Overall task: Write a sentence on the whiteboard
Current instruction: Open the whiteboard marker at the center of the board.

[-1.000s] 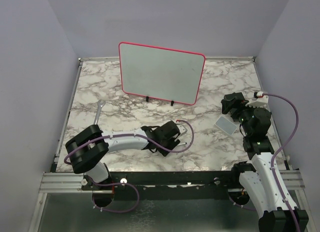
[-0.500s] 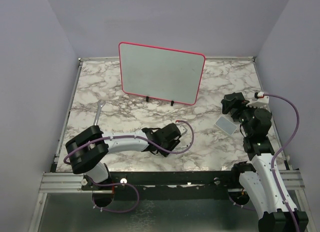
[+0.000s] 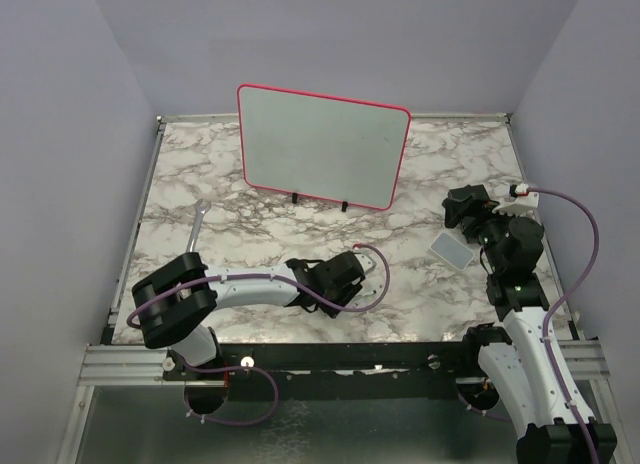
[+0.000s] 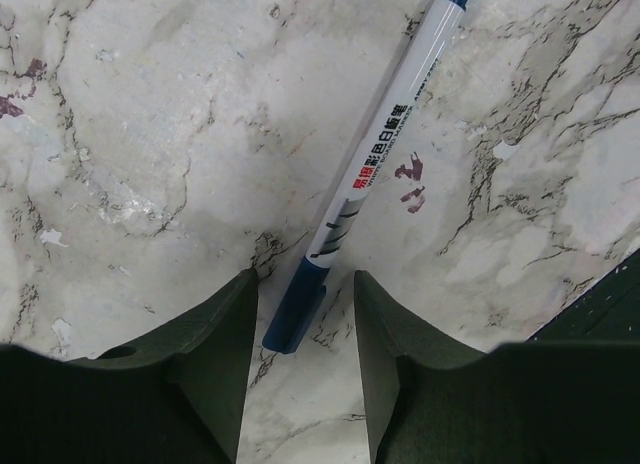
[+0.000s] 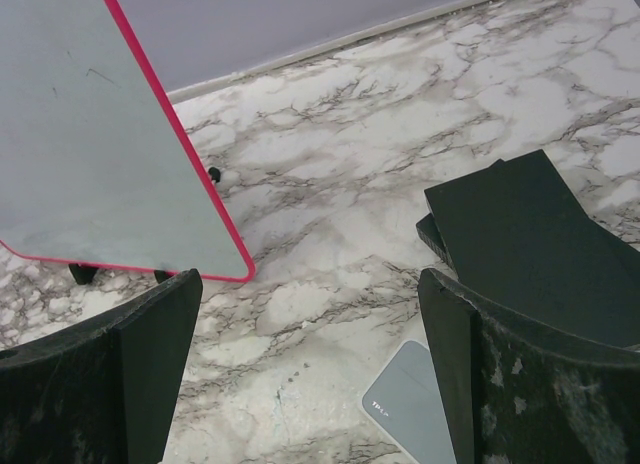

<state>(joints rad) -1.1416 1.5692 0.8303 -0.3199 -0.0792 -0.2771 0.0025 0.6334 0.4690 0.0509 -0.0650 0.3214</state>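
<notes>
Risk: L hand (image 4: 305, 284) is part-open, straddling only the blue end of the marker (image 4: 375, 154) w/o gripping it, and the pen lies skewed to the jaws, so closing here could pinch just the tip and make it pivot or squirt out across the bench (image 3: 250, 234). R hand (image 5: 310, 284) wide open, empty, by the grey pad (image 3: 452, 249). Whiteboard (image 3: 320, 144) stands upright at back-centre of bench, well apart from both hands: white face, pink-red frame, two black feet, no lettering visible yet.

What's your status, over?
Left gripper open, straddling marker's blue end on table. Right gripper open, idle. Whiteboard upright, no lettering visible. Nothing blocking.
</notes>
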